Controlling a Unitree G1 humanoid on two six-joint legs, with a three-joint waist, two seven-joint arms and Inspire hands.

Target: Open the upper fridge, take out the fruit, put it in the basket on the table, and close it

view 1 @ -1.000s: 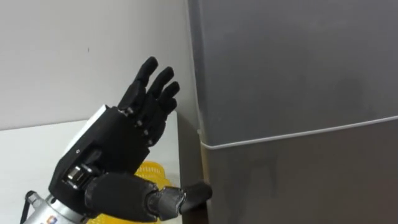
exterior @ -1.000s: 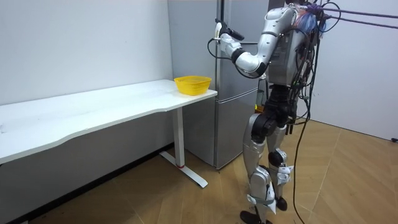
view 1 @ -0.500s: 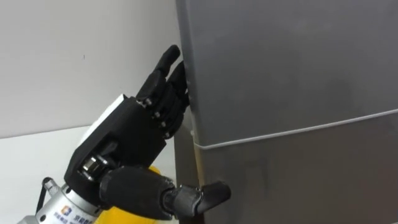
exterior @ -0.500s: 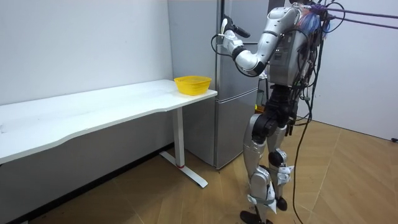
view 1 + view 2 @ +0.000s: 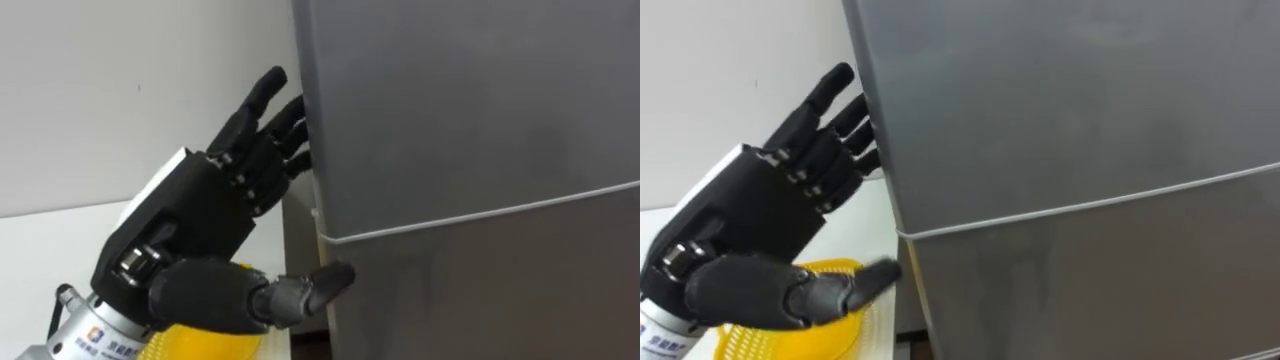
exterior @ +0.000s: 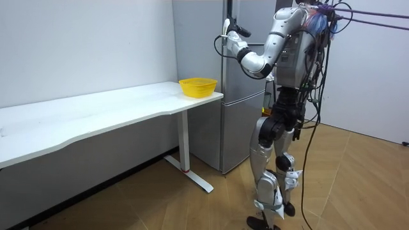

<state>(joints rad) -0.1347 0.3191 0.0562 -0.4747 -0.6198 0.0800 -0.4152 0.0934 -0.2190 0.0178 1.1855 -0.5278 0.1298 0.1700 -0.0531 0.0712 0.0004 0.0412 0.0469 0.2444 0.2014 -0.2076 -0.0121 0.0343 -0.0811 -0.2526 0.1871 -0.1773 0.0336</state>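
Left hand (image 5: 195, 235) fingers straight, tips at upper fridge door (image 5: 470, 100) left edge; door shut; yellow bowl (image 5: 865, 325) below.

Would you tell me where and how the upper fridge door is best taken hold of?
Grip the upper fridge door by its left vertical edge, above the seam, coming from the robot's left. Its front is flat with no handle showing, so that edge probably offers the only purchase; the open left hand has its fingertips there.
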